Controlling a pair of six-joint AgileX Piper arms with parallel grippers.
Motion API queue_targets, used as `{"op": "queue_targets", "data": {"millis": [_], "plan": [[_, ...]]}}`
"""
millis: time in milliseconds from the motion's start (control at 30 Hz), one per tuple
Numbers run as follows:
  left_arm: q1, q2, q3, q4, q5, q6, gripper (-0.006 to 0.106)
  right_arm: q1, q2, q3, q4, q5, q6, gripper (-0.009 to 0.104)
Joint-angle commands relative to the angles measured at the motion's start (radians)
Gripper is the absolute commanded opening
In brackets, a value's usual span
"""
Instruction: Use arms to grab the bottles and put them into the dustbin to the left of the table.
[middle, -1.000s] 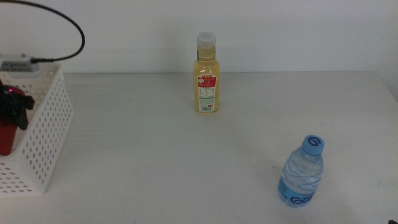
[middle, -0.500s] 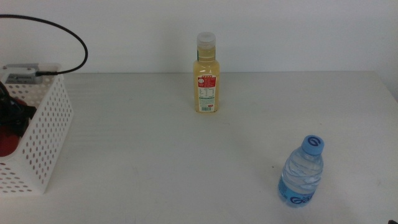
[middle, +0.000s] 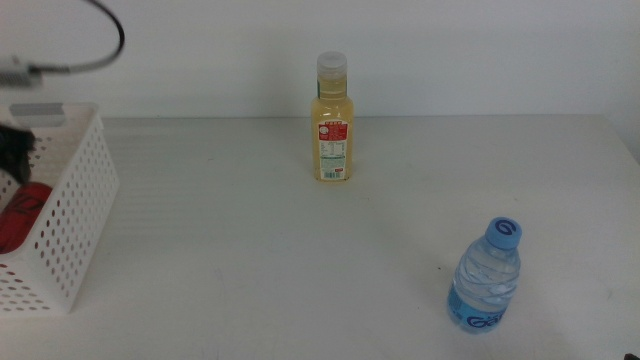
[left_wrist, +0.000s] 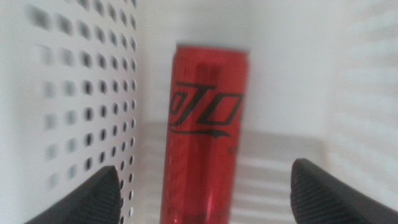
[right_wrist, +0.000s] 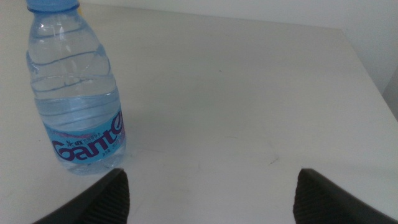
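1. Our left end effector (left_wrist: 202, 193) hangs with jaws spread over the red soda can (left_wrist: 207, 127), which lies free inside the dustbin (middle: 75, 225).
2. We lift straight out, clear of the perforated walls.
3. Our right end effector (right_wrist: 208, 193), also spread wide, waits near the water bottle (right_wrist: 76, 93); the juice bottle (middle: 332, 120) stands on the table (middle: 250, 250).

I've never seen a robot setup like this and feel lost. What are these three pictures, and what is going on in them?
Two robot arms work at an off-white table.

The overhead picture shows a yellow juice bottle, a clear blue-capped water bottle and a white perforated dustbin.

The other two come from cameras on the wrists. The left gripper is open over the dustbin, holding nothing; a red soda can lies inside. The right gripper is open too, waiting beside the water bottle.
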Motion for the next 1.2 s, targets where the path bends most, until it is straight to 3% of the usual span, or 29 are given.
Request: {"op": "queue_targets", "data": {"millis": [0,267,633,1167], "plan": [[-0.032,-0.134,-0.033,-0.018,-0.009,-0.018,0.090,-0.005,-0.027,-0.008,-0.007,-0.052,-0.005,0.079],[-0.240,-0.408,0.162,-0.017,-0.214,-0.093,0.090,-0.005,-0.027,-0.008,-0.007,-0.052,-0.005,0.079],[-0.522,-0.704,0.647,-0.018,-0.794,-0.167,0.090,-0.005,-0.027,-0.008,-0.007,-0.052,-0.005,0.079],[-0.724,-0.718,1.195,-0.019,-1.723,-0.176,0.090,-0.005,-0.027,-0.008,-0.007,-0.052,-0.005,0.079]]}}
